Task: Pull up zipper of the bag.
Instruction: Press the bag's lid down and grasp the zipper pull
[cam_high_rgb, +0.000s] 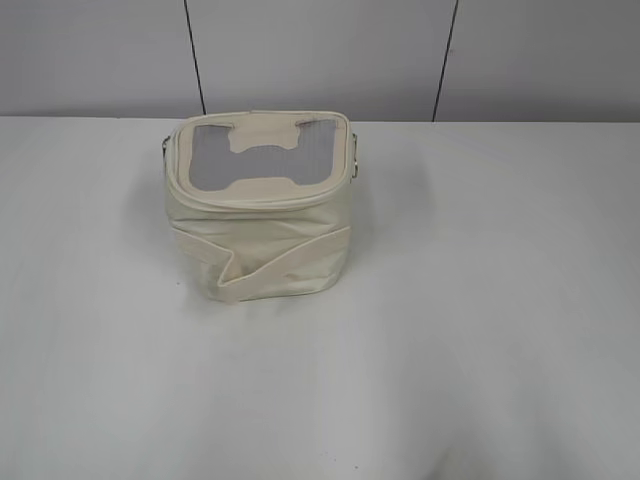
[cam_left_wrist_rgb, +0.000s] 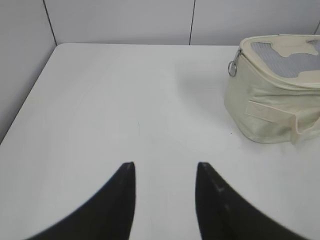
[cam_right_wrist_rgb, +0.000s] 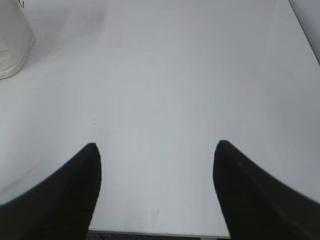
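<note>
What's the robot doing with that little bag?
Nothing yet. The small cream bag sits alone on the white table. The left gripper and right gripper are both open and hang over bare table, away from the bag. A silver strap ring shows on each side of the bag, untouched.

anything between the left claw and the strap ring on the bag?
Nothing visible. In the left wrist view, only bare white table lies between the open left claw and the bag; the silver strap ring hangs exposed on the bag's left side.
</note>
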